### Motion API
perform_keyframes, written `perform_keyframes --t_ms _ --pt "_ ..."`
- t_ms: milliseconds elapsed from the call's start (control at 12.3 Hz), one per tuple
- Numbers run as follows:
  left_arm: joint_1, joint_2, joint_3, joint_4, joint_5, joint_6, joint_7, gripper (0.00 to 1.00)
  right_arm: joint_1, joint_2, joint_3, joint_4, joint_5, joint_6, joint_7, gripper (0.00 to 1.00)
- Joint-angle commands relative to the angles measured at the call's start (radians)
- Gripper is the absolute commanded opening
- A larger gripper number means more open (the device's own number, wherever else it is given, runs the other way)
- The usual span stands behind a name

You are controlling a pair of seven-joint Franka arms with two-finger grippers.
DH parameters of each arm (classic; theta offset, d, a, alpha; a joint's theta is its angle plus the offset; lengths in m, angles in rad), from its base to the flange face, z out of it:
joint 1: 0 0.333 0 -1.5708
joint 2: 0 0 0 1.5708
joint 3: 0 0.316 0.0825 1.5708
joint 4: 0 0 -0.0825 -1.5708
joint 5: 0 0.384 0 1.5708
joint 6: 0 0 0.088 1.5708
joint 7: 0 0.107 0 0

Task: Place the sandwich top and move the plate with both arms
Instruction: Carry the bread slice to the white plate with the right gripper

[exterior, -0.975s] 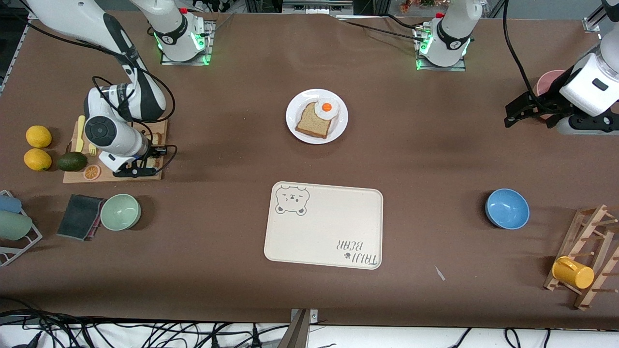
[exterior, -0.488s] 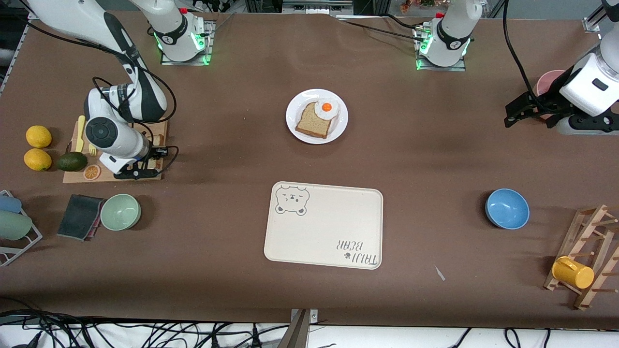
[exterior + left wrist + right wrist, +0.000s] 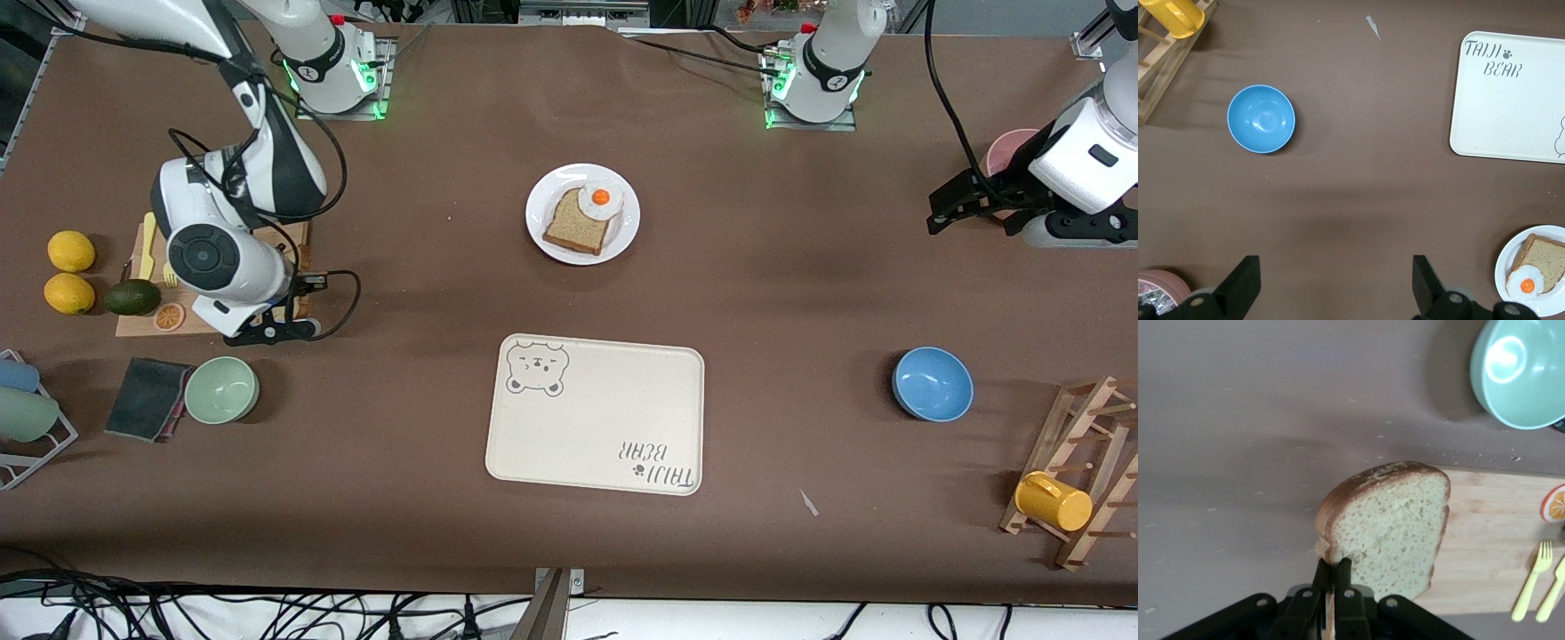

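Mostly hidden under its own wrist, the right gripper over the wooden cutting board clamps the speckled, brown-crusted sandwich top, probably by one edge, while the left gripper waits, fingers apart, well clear of the round white plate.

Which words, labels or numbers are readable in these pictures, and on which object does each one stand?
"TAIJI BEAR", followed by a small paw mark: printed in one corner of the beige tray; it reads upright in the left wrist view and upside down in the front view.
A bear face drawing, without words, stands in the diagonally opposed corner of the tray.
A small round mark on each arm base: too small to read.
No other text is visible.
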Motion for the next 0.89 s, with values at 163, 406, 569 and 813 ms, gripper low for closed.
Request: perform_keyframes --t_ms 163,406,569,813 --pt "-0.006 -0.005 -0.001 0.003 0.031 -0.012 -0.009 1.00 -0.001 -0.006 0.209 0.101 0.142 -0.082 0.215 0.00" --pt "-0.006 -0.005 -0.001 0.003 0.031 -0.012 -0.010 1.00 0.089 0.017 0.270 0.153 0.211 -0.061 0.466 0.00" --pt "-0.006 -0.005 -0.001 0.003 0.031 -0.012 -0.009 1.00 0.195 0.045 0.270 0.168 0.251 0.000 0.676 0.00" --pt "-0.006 -0.007 -0.001 0.003 0.031 -0.012 -0.009 1.00 0.325 0.111 0.270 0.170 0.248 0.114 0.934 0.00"
